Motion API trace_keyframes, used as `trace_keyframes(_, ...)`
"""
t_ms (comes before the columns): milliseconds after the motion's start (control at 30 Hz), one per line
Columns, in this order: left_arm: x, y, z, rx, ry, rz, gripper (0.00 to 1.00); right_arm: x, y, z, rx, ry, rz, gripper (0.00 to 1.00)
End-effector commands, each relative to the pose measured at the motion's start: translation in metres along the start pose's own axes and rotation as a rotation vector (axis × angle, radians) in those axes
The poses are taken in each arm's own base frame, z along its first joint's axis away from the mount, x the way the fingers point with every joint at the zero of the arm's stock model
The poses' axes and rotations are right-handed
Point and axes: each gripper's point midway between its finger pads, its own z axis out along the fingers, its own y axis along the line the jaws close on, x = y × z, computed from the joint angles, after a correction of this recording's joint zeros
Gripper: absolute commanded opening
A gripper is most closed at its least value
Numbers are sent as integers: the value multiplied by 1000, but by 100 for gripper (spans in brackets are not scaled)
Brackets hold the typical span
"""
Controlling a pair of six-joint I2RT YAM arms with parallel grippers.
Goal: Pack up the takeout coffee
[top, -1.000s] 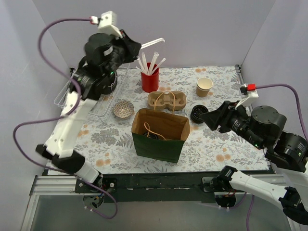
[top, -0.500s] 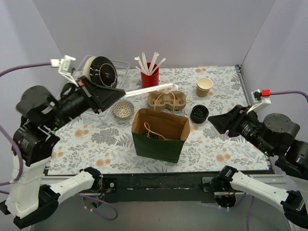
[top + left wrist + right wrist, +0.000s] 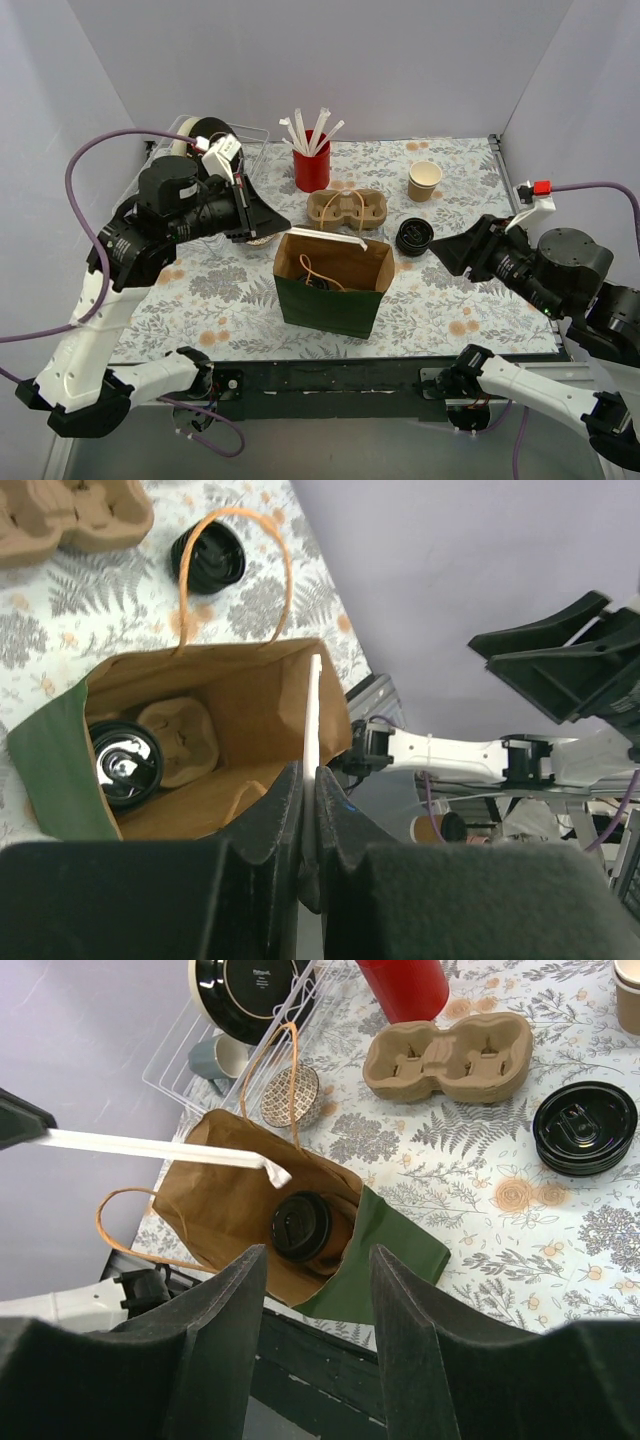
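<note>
Tabletop [image 3: 200,290] with a floral cover carries everything, and the open paper bag [image 3: 330,285] stands at its centre. The left arm reaches in from 9 o'clock of the bag, and the left gripper [image 3: 278,226] is clenched on a wrapped straw [image 3: 330,236] that lies level across the bag's mouth. The right gripper [image 3: 445,250] hangs at 3 o'clock of the bag. In its wrist view its fingers are spread and grasp nothing.

At 12 o'clock of the bag sits a cardboard cup carrier [image 3: 347,210], with a red cup of straws [image 3: 311,165] beyond it. A stack of black lids [image 3: 414,237] lies at 2 o'clock.

The takeout coffee [image 3: 302,1225] is already inside the bag, upright with its lid on, beside a cardboard insert [image 3: 180,742].

The step in hand looks like adding the straw. The next move probably calls for tipping its free end down into the opening, clear of the handles [image 3: 235,575], before letting go.

Only the coffee's lid and a sliver of brown wall show. The left wrist's own fingers [image 3: 270,820] block the near bag wall, and how deep the straw's tip reaches is hard to judge.
</note>
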Motion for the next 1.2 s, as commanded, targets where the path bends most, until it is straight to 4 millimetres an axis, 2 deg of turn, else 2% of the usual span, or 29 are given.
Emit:
trace_keyframes(0,25,23,14,-43,104,-8,0,-12,4,-2,-5,-36,-20,53)
trace_keyframes(167,38,36,29,-71,192,-44,0,-14,0,-1,12,-45,-30,54)
trace_keyframes(233,35,32,31,-53,186,-32,13,-14,-1,-1,16,-46,-37,54)
trace_keyframes(300,26,27,31,-38,162,-11,33,-14,-1,0,17,-44,-39,54)
trace_keyframes(367,16,18,30,-22,137,13,38,-13,-1,0,18,-38,-40,54)
trace_keyframes(500,2,15,33,-32,121,69,59,-13,4,2,-3,-33,-53,56)
trace_keyframes(533,-4,20,32,-69,91,82,69,-15,7,1,-13,-39,-55,57)
trace_keyframes(567,-8,22,31,-89,72,90,74,-17,12,0,-41,-39,-77,60)
trace_keyframes(600,-16,23,30,-104,36,109,80,-21,18,0,-67,-53,-84,90)
trace_keyframes(633,-22,22,26,-110,0,123,91,-24,21,0,-79,-58,-94,99)
trace_keyframes(667,-33,26,22,-148,-62,133,98,-25,22,0,-81,-60,-97,99)
trace_keyframes(767,-61,18,2,-153,-244,162,98,-41,27,-5,-79,-101,-87,99)
trace_keyframes(800,-74,6,-4,-113,-318,180,98,-48,30,-10,-91,-121,-82,99)
trace_keyframes(833,-76,5,-7,-97,-351,174,98,-52,34,-12,-104,-132,-79,99)
trace_keyframes(867,-86,-13,-26,-38,-440,189,98,-55,38,-13,-125,-142,-84,98)
trace_keyframes(933,-86,-13,-33,-19,-489,183,98,-58,47,-19,-175,-153,-80,98)
trace_keyframes(967,-87,-21,-46,15,-531,178,98,-64,57,-23,-234,-179,-87,99)
trace_keyframes(1000,-86,-20,-48,21,-539,178,98,-63,63,-24,-275,-185,-104,99)
trace_keyframes(1067,-79,-16,-46,23,-530,165,98,-63,71,-30,-339,-209,-102,99)
trace_keyframes(1167,-72,-11,-42,8,-487,157,98,-62,68,-31,-339,-218,-77,99)
